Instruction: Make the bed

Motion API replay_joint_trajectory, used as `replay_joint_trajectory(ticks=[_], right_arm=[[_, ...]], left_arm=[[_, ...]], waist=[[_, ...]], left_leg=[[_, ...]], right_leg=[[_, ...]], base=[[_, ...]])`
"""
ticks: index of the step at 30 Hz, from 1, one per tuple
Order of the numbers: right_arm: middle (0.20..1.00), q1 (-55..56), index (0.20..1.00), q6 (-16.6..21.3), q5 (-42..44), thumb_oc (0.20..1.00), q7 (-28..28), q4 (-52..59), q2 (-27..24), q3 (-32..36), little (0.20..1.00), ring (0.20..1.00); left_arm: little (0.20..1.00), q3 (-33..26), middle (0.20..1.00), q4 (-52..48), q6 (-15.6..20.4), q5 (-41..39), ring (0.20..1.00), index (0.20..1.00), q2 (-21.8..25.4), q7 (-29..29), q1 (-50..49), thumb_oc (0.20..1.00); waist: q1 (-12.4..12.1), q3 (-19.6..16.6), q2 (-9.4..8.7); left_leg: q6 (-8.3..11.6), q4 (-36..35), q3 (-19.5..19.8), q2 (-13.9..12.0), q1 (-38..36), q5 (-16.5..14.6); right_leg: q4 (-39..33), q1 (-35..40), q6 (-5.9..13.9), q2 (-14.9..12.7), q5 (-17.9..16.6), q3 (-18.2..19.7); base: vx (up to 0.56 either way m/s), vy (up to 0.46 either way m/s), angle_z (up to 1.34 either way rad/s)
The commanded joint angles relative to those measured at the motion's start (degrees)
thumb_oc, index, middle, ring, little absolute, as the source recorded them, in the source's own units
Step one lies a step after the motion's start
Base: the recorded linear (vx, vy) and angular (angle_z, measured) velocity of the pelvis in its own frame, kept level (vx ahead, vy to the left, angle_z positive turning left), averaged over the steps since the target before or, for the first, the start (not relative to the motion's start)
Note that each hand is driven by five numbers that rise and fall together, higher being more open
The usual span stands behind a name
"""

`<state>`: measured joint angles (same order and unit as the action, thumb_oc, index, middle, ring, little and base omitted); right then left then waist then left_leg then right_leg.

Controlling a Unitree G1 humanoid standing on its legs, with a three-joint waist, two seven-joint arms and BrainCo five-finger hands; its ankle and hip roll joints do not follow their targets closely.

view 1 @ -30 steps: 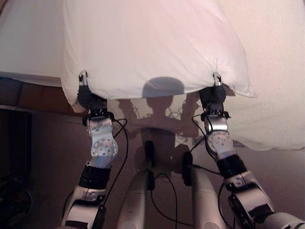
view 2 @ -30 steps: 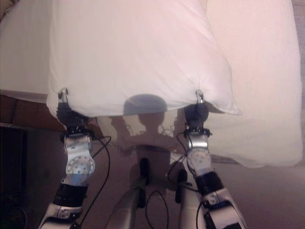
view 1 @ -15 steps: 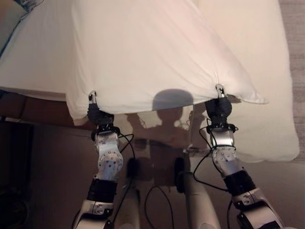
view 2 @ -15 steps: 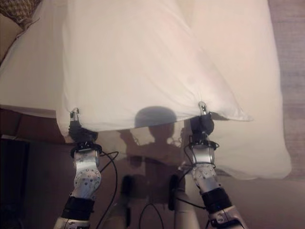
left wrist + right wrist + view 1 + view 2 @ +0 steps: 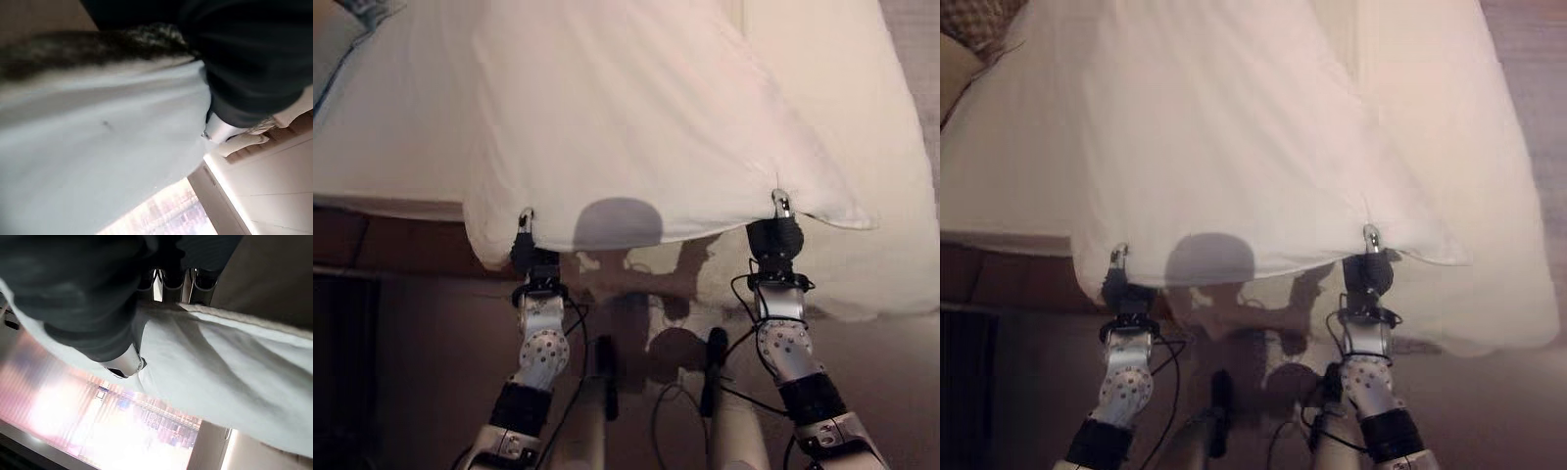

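White cloth duvet [image 5: 636, 127], near edge pinched by left hand [image 5: 526, 240] and right hand [image 5: 777, 223]; even tension should spread it over the white mattress [image 5: 382, 127].

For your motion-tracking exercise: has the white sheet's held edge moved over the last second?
Yes. The sheet sits lower in view, but so does the bed, so the camera shifted too. Both robot hands, left and right, pinch its edge.

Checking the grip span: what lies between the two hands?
The white duvet's sagging lower edge runs from left hand to right hand, in both eye views.
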<state>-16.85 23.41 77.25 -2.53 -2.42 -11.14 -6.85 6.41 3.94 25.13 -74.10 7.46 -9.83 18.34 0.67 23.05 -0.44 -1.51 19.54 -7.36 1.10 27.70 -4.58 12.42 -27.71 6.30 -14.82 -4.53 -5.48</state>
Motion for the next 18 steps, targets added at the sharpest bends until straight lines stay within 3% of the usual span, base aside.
replay_joint_trajectory(ticks=[1,2,3,5,8,9,14,15,16,17,18], right_arm=[[0.2,4.56,0.2,4.39,-0.83,0.2,5.56,7.28,-0.02,0.88,0.2,0.2],[0.2,5.64,0.2,4.55,-0.61,0.2,6.31,7.49,-0.01,1.07,0.2,0.2],[0.2,5.64,0.2,4.55,-0.59,0.2,6.33,7.48,0.0,1.07,0.2,0.2],[0.2,6.39,0.2,4.79,-1.66,0.2,6.61,8.05,-0.13,0.29,0.2,0.2],[0.2,7.09,0.2,4.45,-2.29,0.2,6.31,8.16,-1.54,0.3,0.2,0.2],[0.2,7.31,0.2,4.19,-3.16,0.2,5.27,8.23,-2.34,0.13,0.2,0.2],[0.2,6.38,0.2,4.87,-3.52,0.2,3.03,7.72,-1.6,-0.76,0.2,0.2],[0.2,6.22,0.2,4.73,-4.25,0.2,2.35,7.47,-1.73,-0.32,0.2,0.2],[0.2,6.2,0.2,4.73,-4.25,0.2,2.34,7.47,-1.73,-0.31,0.2,0.2],[0.2,6.17,0.2,4.8,-4.32,0.2,2.24,7.33,-1.97,0.04,0.2,0.2],[0.2,5.83,0.2,4.59,-4.46,0.2,2.33,6.46,-2.41,0.21,0.2,0.2]], left_arm=[[0.2,-3.46,0.2,-6.08,0.82,6.37,0.2,0.2,2.85,2.33,-0.88,0.2],[0.2,-3.42,0.2,-5.82,-0.3,7.66,0.2,0.2,2.47,2.53,-2.12,0.2],[0.2,-3.43,0.2,-5.85,-0.31,7.69,0.2,0.2,2.47,2.5,-2.13,0.2],[0.2,-3.14,0.2,-4.69,-0.75,7.87,0.2,0.2,1.9,2.18,-3.01,0.2],[0.2,-1.95,0.2,-4.84,-1.45,7.84,0.2,0.2,0.81,1.68,-4.62,0.2],[0.2,-1.27,0.2,-4.92,-1.48,7.2,0.2,0.2,-0.09,1.47,-4.95,0.2],[0.2,-0.8,0.2,-4.85,-1.46,5.67,0.2,0.2,-1.66,0.09,-5.82,0.2],[0.2,-0.57,0.2,-4.44,-1.64,5.69,0.2,0.2,-1.94,0.68,-5.78,0.2],[0.2,-0.58,0.2,-4.4,-1.63,5.66,0.2,0.2,-1.93,0.71,-5.74,0.2],[0.2,-0.14,0.2,-4.2,-1.58,5.78,0.2,0.2,-2.24,1.0,-5.44,0.2],[0.2,0.01,0.2,-3.97,-1.43,5.77,0.2,0.2,-2.49,1.51,-5.38,0.2]], waist=[[2.1,-3.11,-0.83],[2.57,-3.21,-1.06],[2.57,-3.27,-1.09],[2.97,-3.66,-0.87],[3.39,-3.73,0.15],[3.75,-4.03,1.4],[3.5,-5.23,3.63],[3.75,-4.75,3.87],[3.8,-4.7,3.91],[3.93,-3.87,3.91],[3.25,-2.97,3.81]], left_leg=[[0.97,-9.46,1.4,0.78,-4.23,2.86],[1.58,-12.26,0.15,2.43,-6.38,3.88],[1.58,-12.44,0.13,2.45,-6.35,4.1],[1.24,-14.15,-0.32,3.54,-7.54,5.18],[0.65,-13.7,0.06,4.95,-7.85,5.27],[0.46,-13.75,0.01,5.63,-7.58,5.47],[0.46,-16.65,-0.79,5.08,-7.23,7.17],[2.4,-12.24,-2.04,4.67,-5.72,7.49],[2.44,-11.8,-1.98,4.6,-5.52,7.29],[4.64,-6.82,-2.28,4.0,-3.07,9.1],[6.46,-3.4,0.19,4.62,-1.48,11.0]], right_leg=[[-0.97,1.55,0.1,8.98,1.2,1.2],[0.22,3.37,-0.73,13.56,3.48,0.56],[0.08,3.33,-0.75,13.55,3.31,0.57],[0.75,3.8,-2.22,17.3,4.47,2.45],[0.89,3.9,-3.23,19.66,4.64,6.12],[-1.26,4.31,-3.19,19.13,3.69,7.2],[-5.24,4.79,-2.27,18.15,2.28,7.1],[-6.68,6.36,-2.52,17.19,2.22,6.42],[-6.76,6.41,-2.55,17.23,2.17,6.33],[-7.0,7.3,-3.13,16.58,2.42,5.63],[-6.53,7.59,-3.71,16.62,2.45,5.57]], base=[[-0.05,0.369,-0.39],[-0.01,0.13,-0.24],[-0.01,0.184,-0.06],[0.0,0.112,0.09],[-0.04,0.053,-0.05],[-0.05,0.021,0.02],[-0.1,-0.055,-0.02],[-0.08,-0.133,-0.13],[-0.1,-0.165,0.05],[-0.09,-0.108,0.25],[-0.12,-0.123,0.32]])
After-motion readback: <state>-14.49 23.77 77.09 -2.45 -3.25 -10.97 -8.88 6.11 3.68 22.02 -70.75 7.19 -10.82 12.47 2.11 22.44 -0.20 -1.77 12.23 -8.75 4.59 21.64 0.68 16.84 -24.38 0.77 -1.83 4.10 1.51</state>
